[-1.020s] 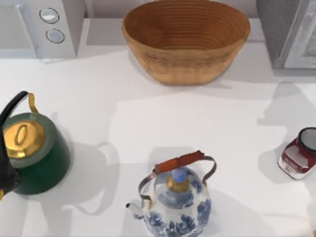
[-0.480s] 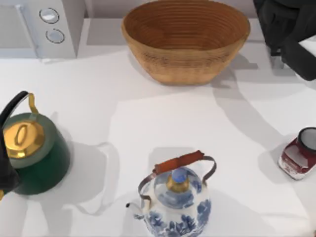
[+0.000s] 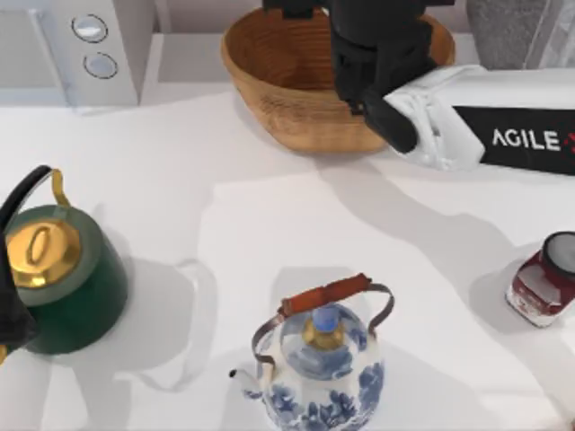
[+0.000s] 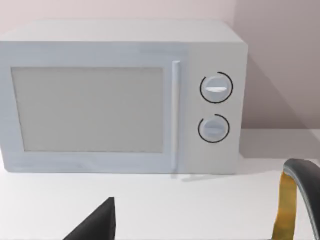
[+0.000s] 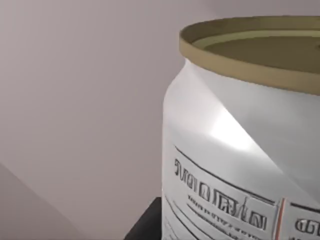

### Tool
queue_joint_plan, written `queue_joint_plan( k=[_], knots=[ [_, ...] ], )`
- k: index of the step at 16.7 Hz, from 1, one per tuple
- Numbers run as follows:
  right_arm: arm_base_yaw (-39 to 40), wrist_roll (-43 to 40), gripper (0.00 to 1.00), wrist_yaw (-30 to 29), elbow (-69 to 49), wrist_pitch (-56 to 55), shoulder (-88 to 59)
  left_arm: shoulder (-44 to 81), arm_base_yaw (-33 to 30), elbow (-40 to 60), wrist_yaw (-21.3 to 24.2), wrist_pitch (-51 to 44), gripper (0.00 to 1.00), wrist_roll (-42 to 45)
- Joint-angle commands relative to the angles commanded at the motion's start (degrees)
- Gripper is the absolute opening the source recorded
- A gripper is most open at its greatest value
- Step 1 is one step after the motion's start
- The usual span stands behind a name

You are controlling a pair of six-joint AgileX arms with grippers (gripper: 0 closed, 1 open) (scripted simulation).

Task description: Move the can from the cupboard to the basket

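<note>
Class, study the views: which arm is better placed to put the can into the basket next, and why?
Right. Its gripper hangs over the basket, and the can sits close against its wrist camera. The left arm is parked far off by the green kettle.

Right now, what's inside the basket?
The part of the basket that shows is bare wicker. The right arm covers the rest. Its wrist view shows the can close up, so it's probably held above.

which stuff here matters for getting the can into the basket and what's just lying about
Part of the job:
- can, close up in the right wrist view
- basket
- cupboard
- right gripper, over the basket

Just lying about:
- microwave
- green kettle
- blue-and-white kettle
- red jar
</note>
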State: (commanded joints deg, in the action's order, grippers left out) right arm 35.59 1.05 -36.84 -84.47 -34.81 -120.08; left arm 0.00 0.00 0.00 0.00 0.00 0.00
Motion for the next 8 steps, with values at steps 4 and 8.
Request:
queue_joint_plan(
  k=[4,8],
  knots=[
    [0.2,0.0,0.00,-0.2,-0.4,-0.2,-0.5,0.0,0.0,0.0,0.0,0.0,1.00,0.0],
    [-0.6,0.1,0.00,0.5,-1.8,0.0,-2.4,0.0,0.0,0.0,0.0,0.0,1.00,0.0]
  ],
)
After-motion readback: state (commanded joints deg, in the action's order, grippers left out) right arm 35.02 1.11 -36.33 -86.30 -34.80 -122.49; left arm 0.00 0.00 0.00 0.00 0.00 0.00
